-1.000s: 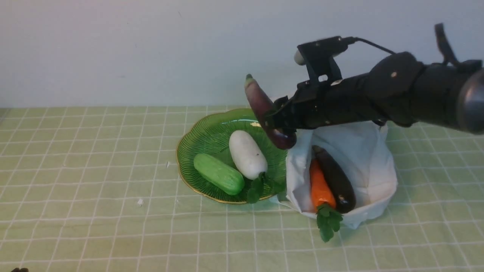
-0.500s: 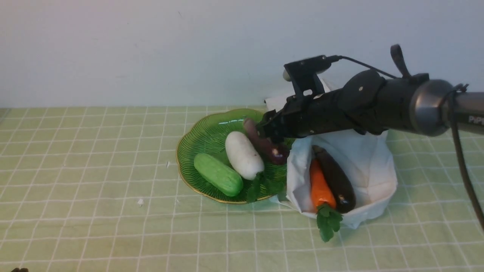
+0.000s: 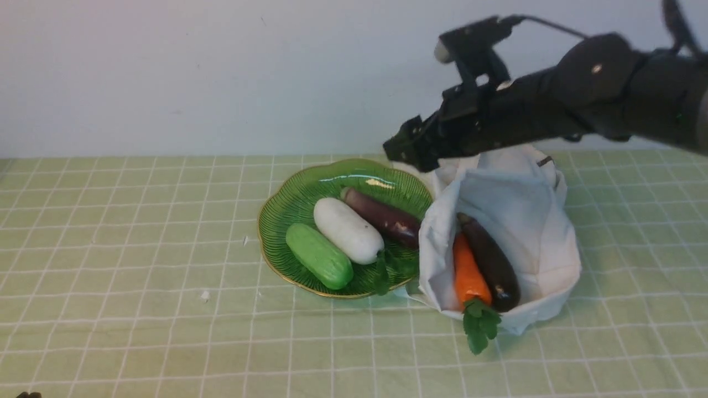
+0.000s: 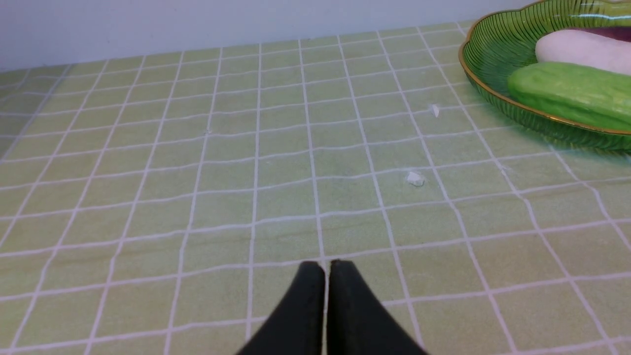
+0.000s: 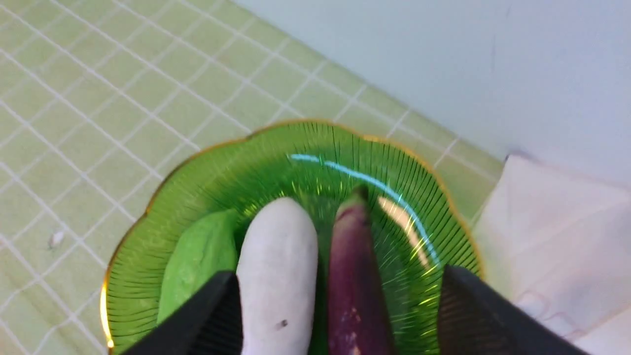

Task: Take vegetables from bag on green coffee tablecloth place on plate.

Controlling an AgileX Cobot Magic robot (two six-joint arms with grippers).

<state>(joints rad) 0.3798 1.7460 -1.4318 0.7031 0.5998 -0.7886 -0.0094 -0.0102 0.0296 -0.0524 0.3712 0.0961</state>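
The green glass plate (image 3: 282, 221) holds a green cucumber (image 3: 319, 255), a white vegetable (image 3: 348, 230) and a purple eggplant (image 3: 381, 216). The white bag (image 3: 531, 221) beside it holds an orange carrot (image 3: 468, 273) and a dark eggplant (image 3: 491, 262). My right gripper (image 3: 406, 152) is open and empty, raised above the plate's far right rim. In the right wrist view its fingers (image 5: 473, 315) straddle the white vegetable (image 5: 278, 271) and eggplant (image 5: 352, 276) lying on the plate (image 5: 207, 182). My left gripper (image 4: 325, 268) is shut and empty, low over the tablecloth (image 4: 246, 162), left of the plate (image 4: 493, 59).
Small white scraps (image 3: 205, 296) lie on the green checked cloth (image 3: 138, 249) left of the plate. A pale wall (image 3: 221, 72) runs along the back edge. The carrot's green leaves (image 3: 478, 326) hang over the bag's front edge.
My right gripper lowered the purple eggplant onto the plate beside the white vegetable, let it go, and has risen away open. The left arm has not moved.
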